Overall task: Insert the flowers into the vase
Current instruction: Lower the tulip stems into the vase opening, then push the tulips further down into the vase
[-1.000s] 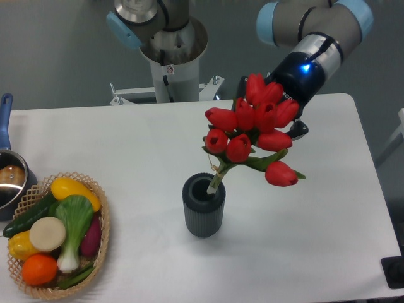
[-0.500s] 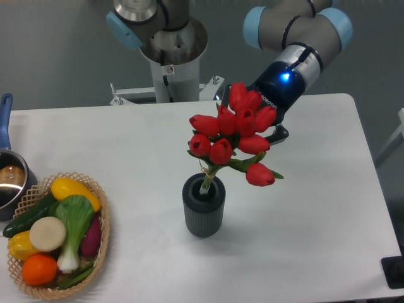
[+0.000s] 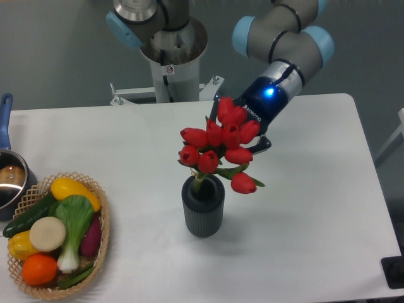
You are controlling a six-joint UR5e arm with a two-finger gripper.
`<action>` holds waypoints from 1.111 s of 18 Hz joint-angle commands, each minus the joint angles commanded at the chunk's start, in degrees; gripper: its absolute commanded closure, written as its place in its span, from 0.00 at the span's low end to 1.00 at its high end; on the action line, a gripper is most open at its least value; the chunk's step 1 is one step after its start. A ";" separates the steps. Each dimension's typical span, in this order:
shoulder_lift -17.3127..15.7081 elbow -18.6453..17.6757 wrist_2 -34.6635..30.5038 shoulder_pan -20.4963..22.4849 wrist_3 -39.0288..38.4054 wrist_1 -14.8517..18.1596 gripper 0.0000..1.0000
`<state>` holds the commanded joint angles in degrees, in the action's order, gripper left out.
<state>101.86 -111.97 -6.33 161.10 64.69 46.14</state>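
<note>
Basket: a woven wicker basket (image 3: pixel 101 249) sits at the near left corner of the white table (image 3: pixel 315 240); it is heaped with colourful toy vegetables (image 3: pixel 53 237), among them an orange one, a yellow one, a green cucumber and a white-and-green leek shape

Pot: a blue-handled metal pot (image 3: pixel 9 177) stands just behind the basket, cut off by the left edge of the view

Vase: the small dark grey ribbed cylindrical vase (image 3: pixel 203 211) stands upright near the middle of the table, well apart from the basket; its round mouth faces up

Flowers: the bunch of red tulip buds with green stems and leaves (image 3: pixel 218 142) leans up and to the right from the vase; the stem ends are inside the mouth; the buds spread wider than the vase, one bud hanging low on the right side

Gripper: the two-finger gripper (image 3: pixel 243 129) is mostly hidden behind the buds, so I cannot tell how its fingers stand; one dark fingertip shows to the right of the bunch

Arm: the grey arm with pale blue joint caps (image 3: pixel 284 44) reaches down from the far right; a blue light glows on its wrist; its base column (image 3: pixel 167 44) stands behind the far table edge
</note>
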 joint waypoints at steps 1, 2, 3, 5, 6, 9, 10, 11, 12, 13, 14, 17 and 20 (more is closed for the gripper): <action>0.09 0.00 -0.87 0.00 0.00 0.00 0.54; 0.18 0.00 -2.45 -0.09 0.09 0.00 0.50; 0.18 0.00 -4.12 -0.09 0.17 0.00 0.44; 0.96 -0.09 -6.15 -0.18 0.96 0.00 0.35; 1.49 -0.09 -6.24 -0.26 1.31 0.00 0.30; 2.20 -0.09 -7.03 -0.53 1.58 0.00 0.19; 2.29 0.00 -7.29 -0.62 1.58 0.00 0.14; 2.29 0.00 -7.47 -0.53 1.58 0.00 0.09; 2.29 0.00 -7.56 -0.62 1.58 0.00 0.04; 2.29 0.00 -7.73 -0.53 1.58 0.09 0.01; 2.20 -0.09 -8.52 -0.53 1.58 0.09 0.00; 2.11 -0.09 -12.65 -0.62 1.67 0.09 0.00; 2.20 -0.09 -14.24 -0.88 1.58 0.09 0.00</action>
<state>104.06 -112.06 -20.56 160.23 66.27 46.23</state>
